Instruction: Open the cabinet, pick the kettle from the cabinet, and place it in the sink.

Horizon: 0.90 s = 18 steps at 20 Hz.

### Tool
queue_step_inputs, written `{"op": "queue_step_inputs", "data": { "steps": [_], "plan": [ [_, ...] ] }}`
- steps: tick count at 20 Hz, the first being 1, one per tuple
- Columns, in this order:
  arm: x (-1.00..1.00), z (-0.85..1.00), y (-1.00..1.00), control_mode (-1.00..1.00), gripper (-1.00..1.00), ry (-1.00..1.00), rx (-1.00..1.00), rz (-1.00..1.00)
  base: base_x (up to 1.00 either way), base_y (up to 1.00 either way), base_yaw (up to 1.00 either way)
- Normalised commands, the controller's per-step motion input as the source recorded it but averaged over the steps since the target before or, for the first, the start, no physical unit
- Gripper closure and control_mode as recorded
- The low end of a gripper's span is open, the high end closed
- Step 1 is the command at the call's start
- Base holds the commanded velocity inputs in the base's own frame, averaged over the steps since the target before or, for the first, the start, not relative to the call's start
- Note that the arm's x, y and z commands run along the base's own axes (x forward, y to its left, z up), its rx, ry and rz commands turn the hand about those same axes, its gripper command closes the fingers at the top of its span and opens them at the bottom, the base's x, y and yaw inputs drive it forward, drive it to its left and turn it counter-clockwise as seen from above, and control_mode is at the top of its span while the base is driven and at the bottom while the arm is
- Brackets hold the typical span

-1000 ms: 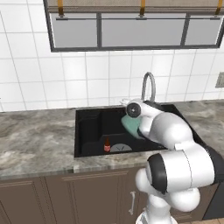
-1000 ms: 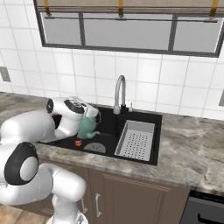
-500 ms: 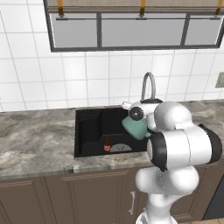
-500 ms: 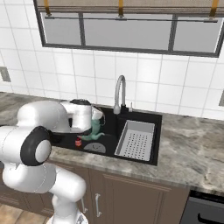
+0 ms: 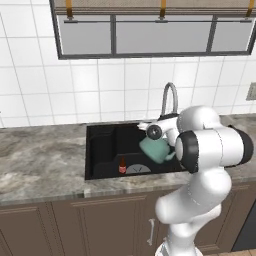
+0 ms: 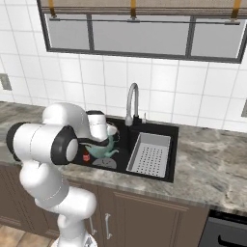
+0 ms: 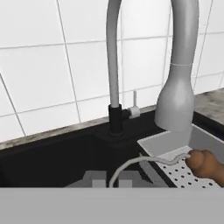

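The teal-green kettle (image 5: 156,150) (image 6: 100,149) hangs low over the left half of the black sink (image 5: 102,150) (image 6: 159,129), beside the curved silver faucet (image 5: 170,97) (image 7: 179,65). My gripper (image 5: 154,139) (image 6: 104,140) (image 7: 110,178) sits right above the kettle, shut on its thin arched handle (image 7: 144,161). The handle's brown top (image 7: 205,164) shows at the right of the hand view. The kettle's body lies below the edge of the hand view. The cabinet is out of view.
A grey perforated drain rack (image 6: 149,155) fills the sink's right half. A small red bottle (image 5: 122,165) (image 6: 87,157) stands on the sink floor by the round drain (image 5: 137,170). Grey marbled counter (image 5: 40,160) (image 6: 212,164) runs on both sides, with brown lower doors (image 5: 100,225) beneath.
The arm's upper links have swung round over the counter edge. The kettle has stayed over the sink's left half and dropped slightly, still in the grip.
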Motion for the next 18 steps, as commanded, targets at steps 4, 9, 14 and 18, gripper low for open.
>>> {"op": "queue_step_inputs", "data": {
  "steps": [4, 9, 14, 18],
  "plan": [
    [0.34, -0.19, 0.0, -1.0, 1.0, 0.14, 0.0, -0.04, 0.0, 0.0, 0.0],
    [0.34, -0.2, 0.07, -1.0, 1.0, 0.18, 0.0, -0.11, 0.0, 0.0, 0.0],
    [0.37, -0.19, 0.09, -1.0, 1.0, 0.14, 0.0, -0.15, 0.0, 0.0, 0.0],
    [0.3, -0.21, 0.03, -1.0, 1.0, 0.13, 0.0, -0.18, 0.0, 0.0, 0.0]
  ]
}}
